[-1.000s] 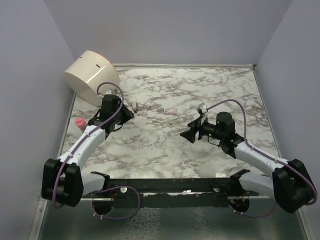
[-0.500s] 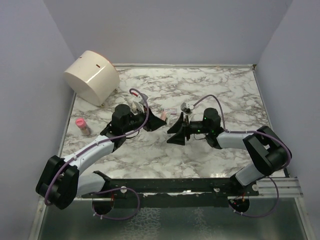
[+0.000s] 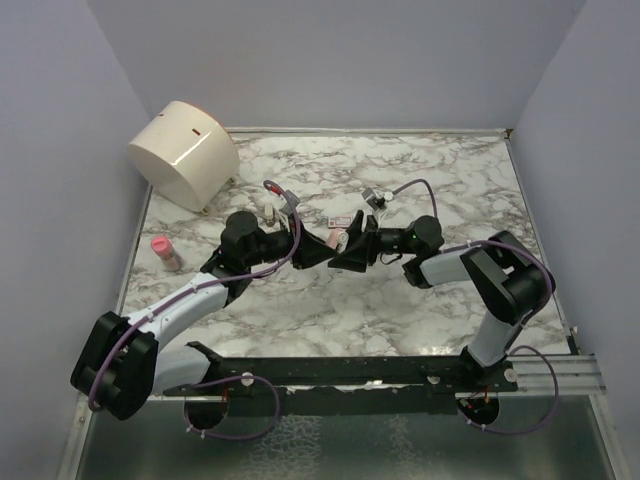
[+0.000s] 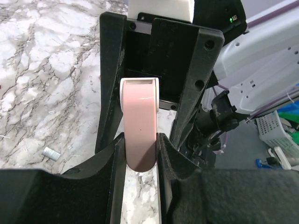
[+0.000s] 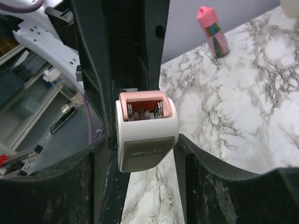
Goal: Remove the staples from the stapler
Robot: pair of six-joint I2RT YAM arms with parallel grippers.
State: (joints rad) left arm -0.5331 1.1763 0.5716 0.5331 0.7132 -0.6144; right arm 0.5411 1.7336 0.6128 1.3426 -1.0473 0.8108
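Holding the stapler [image 3: 342, 240] steady matters most now. Seen from above, it is held over the counter [image 3: 420, 180] at mid-frame, between the left gripper [image 3: 320, 247] and the right gripper [image 3: 350, 252], which meet nose to nose. A small red-and-white box [image 3: 341, 222] lies just behind them.

The left wrist view shows the left gripper narrowed onto the pink body, clamping it low in the frame. The right gripper's fingers [image 4: 112, 84] stand either side of the far end, with a gap on the right. A loose staple strip [image 4: 51, 153] lies at lower left.

From the right wrist, the stapler's white end, with its pink channel and metal innards facing the camera, sits between the right gripper's parted fingers, nearer the right one. I judge it should centre itself first, close squarely on the white part, then pull straight along the body. A skewed pinch could twist the stapler out of the left grip.
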